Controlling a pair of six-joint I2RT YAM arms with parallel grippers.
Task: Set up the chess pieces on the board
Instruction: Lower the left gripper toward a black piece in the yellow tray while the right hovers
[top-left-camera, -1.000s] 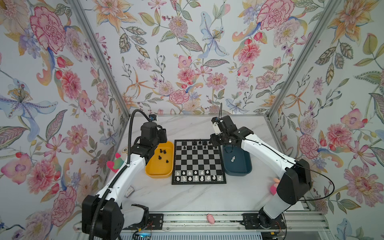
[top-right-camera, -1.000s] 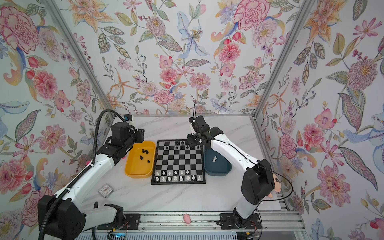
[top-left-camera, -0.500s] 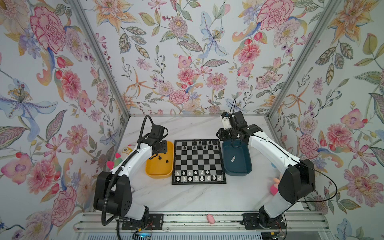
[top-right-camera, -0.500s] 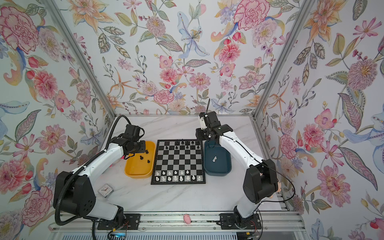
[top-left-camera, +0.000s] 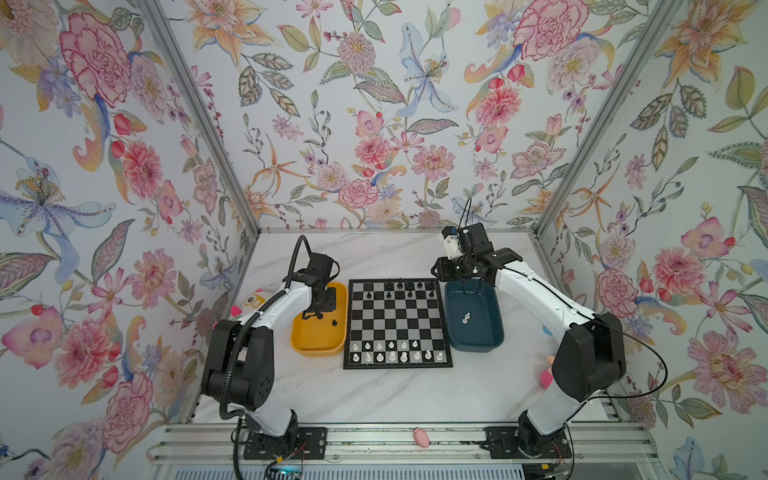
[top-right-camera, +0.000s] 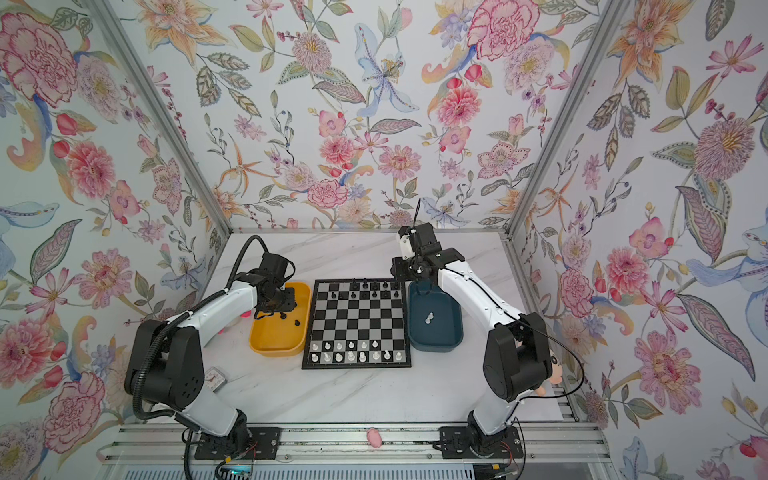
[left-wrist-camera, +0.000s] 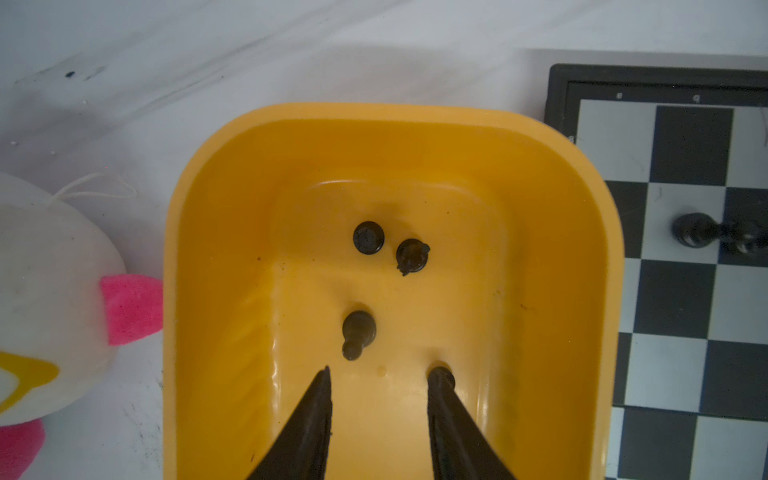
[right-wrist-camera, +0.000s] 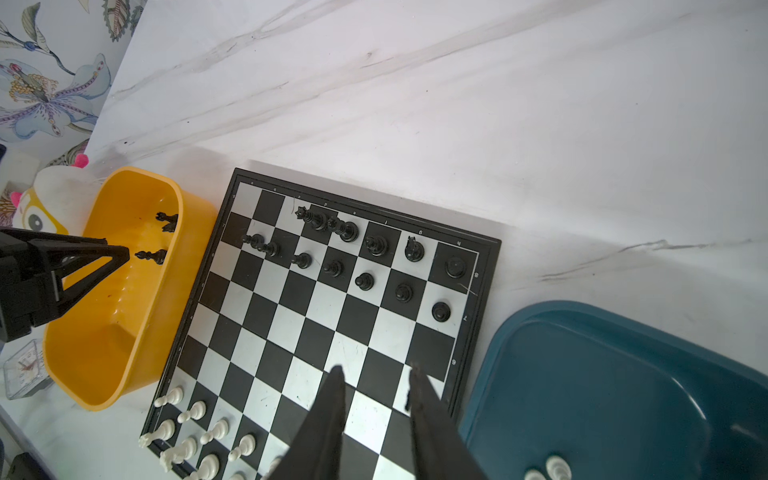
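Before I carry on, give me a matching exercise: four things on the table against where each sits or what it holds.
Things:
1. yellow tray
2. blue tray
3. board
4. white plush toy

Descriptions:
A. lies between the two trays
B. holds white pieces
C. beside the yellow tray, on the side away from the board
D. holds black pieces

Pairs: 1-D; 2-B; 3-A; 4-C

White-shelled arms (top-left-camera: 282, 306) with chunky black joints — ribbed black hose (top-left-camera: 231, 370) on the left one, pointy black fingers (left-wrist-camera: 309, 428).
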